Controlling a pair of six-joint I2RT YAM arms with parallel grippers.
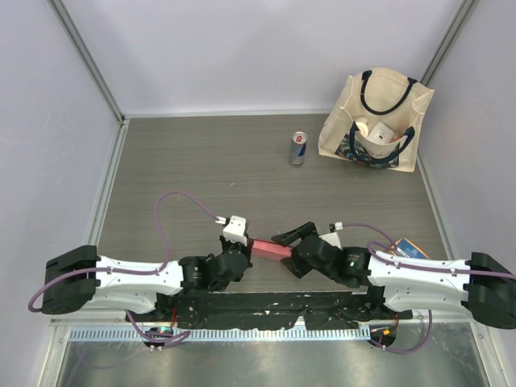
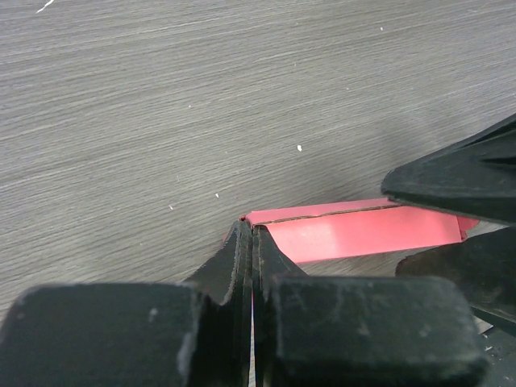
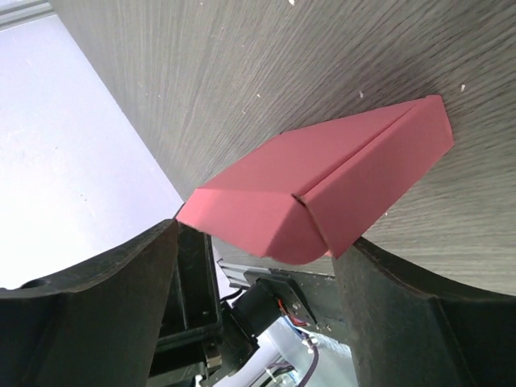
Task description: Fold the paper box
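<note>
Left tool is clamped right down on the left end of the box. In the left wrist view the jaws of that tool are pressed together, with just a sliver of pink card showing between them, so it's pinching the thin edge there. Right tool is spread wide at the other end, 1 jaw on each side of the box and pointing back toward the left arm. From its own camera the right tool has the box sitting in the gap between the jaws, and I honestly can't tell if either one is touching the card. The box is pink-red and folded into a long flat-ish shape with a seam running along its top, and 1 rounded flap is tucked at the end nearest the right wrist camera. In the left wrist view the box stretches away to the right. It sits by the near edge of the counter, about the middle, between the 2 arms. Way at the back there's a can standing upright, and just right of it a cream tote with black handles and a white box inside.
</note>
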